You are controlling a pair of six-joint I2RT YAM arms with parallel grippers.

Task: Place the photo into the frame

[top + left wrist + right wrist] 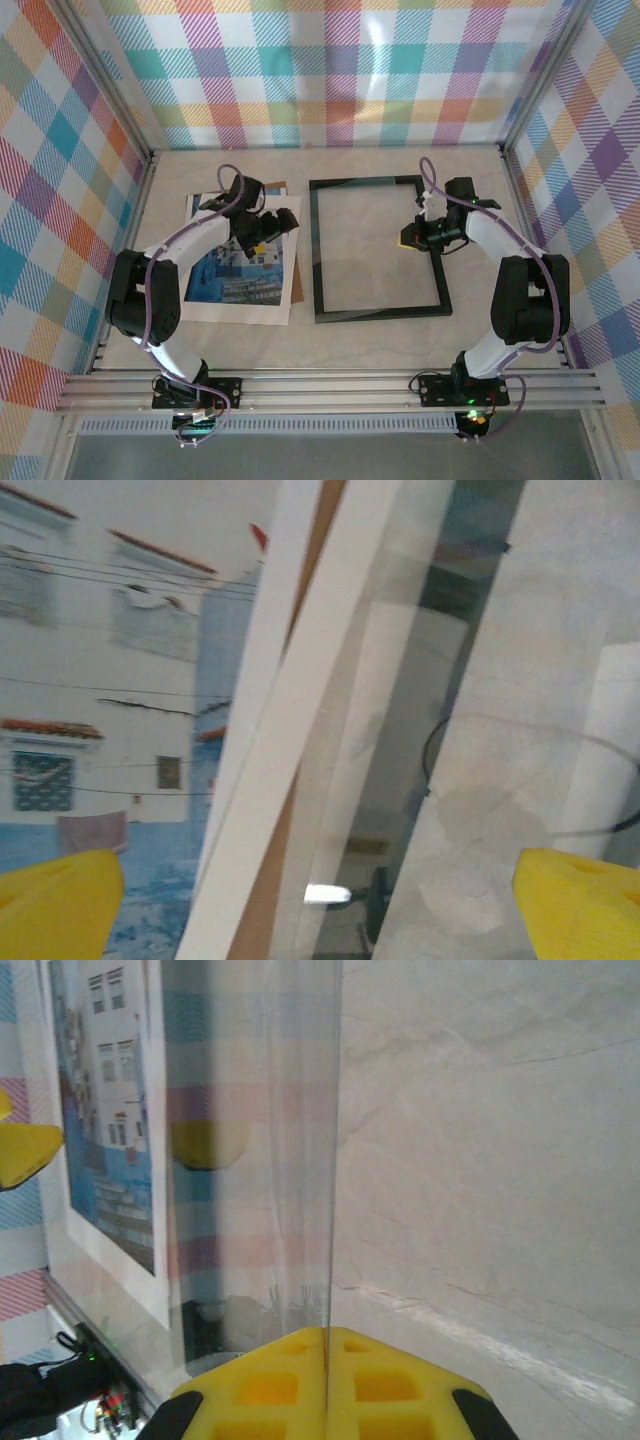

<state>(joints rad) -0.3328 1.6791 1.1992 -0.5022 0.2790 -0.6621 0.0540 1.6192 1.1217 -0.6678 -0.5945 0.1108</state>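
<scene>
The black frame (380, 312) lies flat at the table's middle. Left of it lies the photo (235, 275) of pale blue and white buildings, also in the left wrist view (110, 700) and at the left of the right wrist view (105, 1110). My left gripper (262, 232) hovers open over the photo's upper right corner, its yellow fingertips (60, 905) wide apart over the photo's edge and a white mat strip (290, 740). My right gripper (412, 237) sits at the frame's right side. Its fingers (325, 1335) are shut on the edge of a clear pane (250, 1160) held tilted over the frame.
A brown backing board (268, 190) peeks out behind the photo, and a white mat sheet (283, 215) lies tilted on its top right. Checkered walls close in the table on three sides. Bare tabletop (380, 250) shows inside the frame.
</scene>
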